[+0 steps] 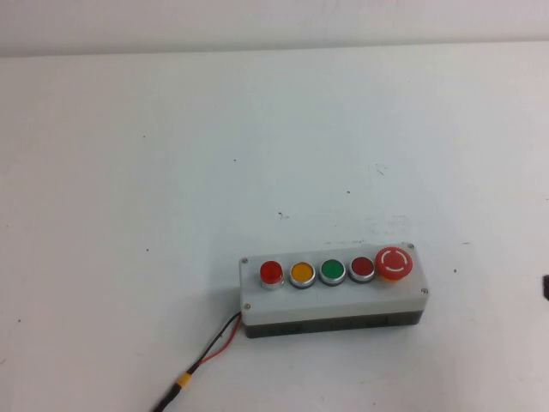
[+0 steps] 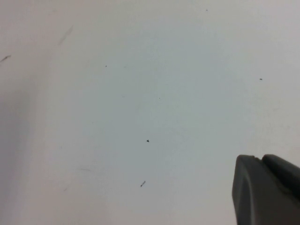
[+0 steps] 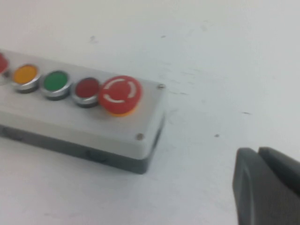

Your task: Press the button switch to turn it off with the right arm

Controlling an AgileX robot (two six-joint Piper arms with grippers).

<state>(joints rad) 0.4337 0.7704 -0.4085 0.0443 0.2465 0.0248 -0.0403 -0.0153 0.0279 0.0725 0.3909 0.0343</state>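
In the high view we see a grey control box [image 1: 334, 296] lying on the white table [image 1: 171, 172], in the lower middle of the frame, slightly right of centre. Five buttons run in a row along its top. The button switch [image 1: 271, 273], small, bright red and ringed in silver, sits at the left end of that row. Beside it come a yellow button [image 1: 302, 274], a green button [image 1: 333, 271], a darker red button [image 1: 362, 269] and, at the right end, a large red mushroom button [image 1: 395, 263]. Red and black wires [image 1: 214, 348] leave the box's lower left corner and run to the bottom edge of the frame.

The right gripper [image 3: 267, 187] appears only as a dark shape in the lower right of the right wrist view, apart from the box, whose mushroom-button end lies nearest it; we cannot tell how its fingers stand. The left gripper [image 2: 267, 190] shows likewise at the lower right of the left wrist view, over bare table, and we cannot tell its state either.
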